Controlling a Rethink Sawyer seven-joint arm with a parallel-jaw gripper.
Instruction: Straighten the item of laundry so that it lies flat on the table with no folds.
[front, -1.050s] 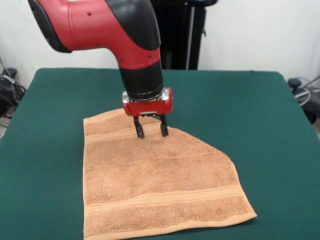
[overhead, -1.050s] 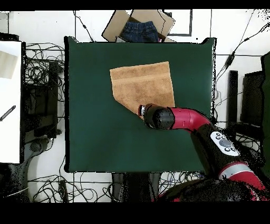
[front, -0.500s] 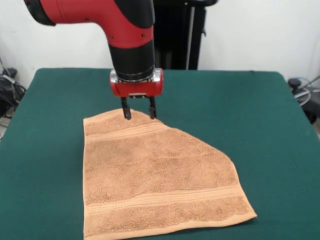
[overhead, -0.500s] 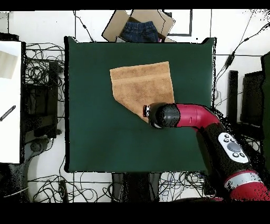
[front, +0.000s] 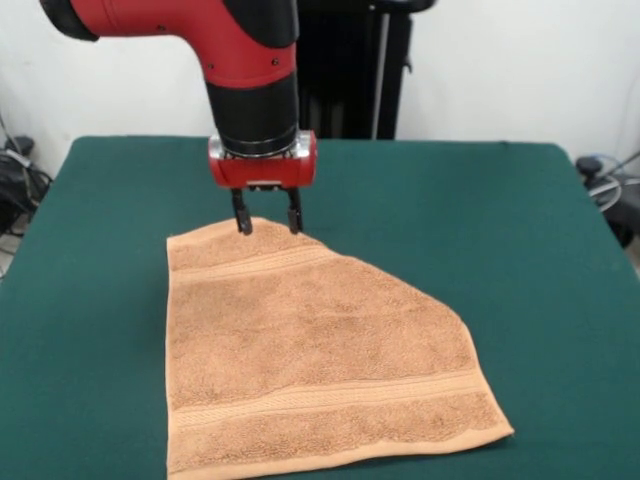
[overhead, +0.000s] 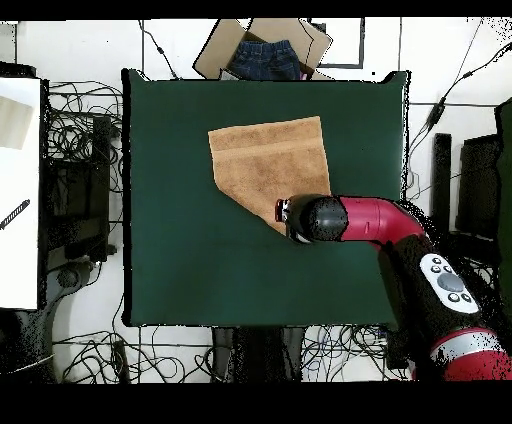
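Observation:
The item of laundry (front: 310, 350) is an orange-tan towel lying on the green table (front: 500, 200), near its front-left part. Its far right corner is missing from the outline, which leaves a long diagonal edge there; the other corners lie flat. Woven bands run near the near and far edges. My gripper (front: 268, 227) hangs open just above the towel's far edge, with nothing between its fingers. In the overhead view the towel (overhead: 270, 160) sits in the table's (overhead: 170, 200) upper middle, and the arm's wrist (overhead: 318, 219) covers its lower right tip.
A cardboard box holding blue jeans (overhead: 265, 55) lies beyond the table's top edge in the overhead view. Cables crowd the floor around the table. A white surface (overhead: 20, 190) stands at the left. A black stand (front: 355, 70) rises behind the table.
The gripper has risen and moved from over the towel's far band back to its far edge, staying open. The towel has not shifted.

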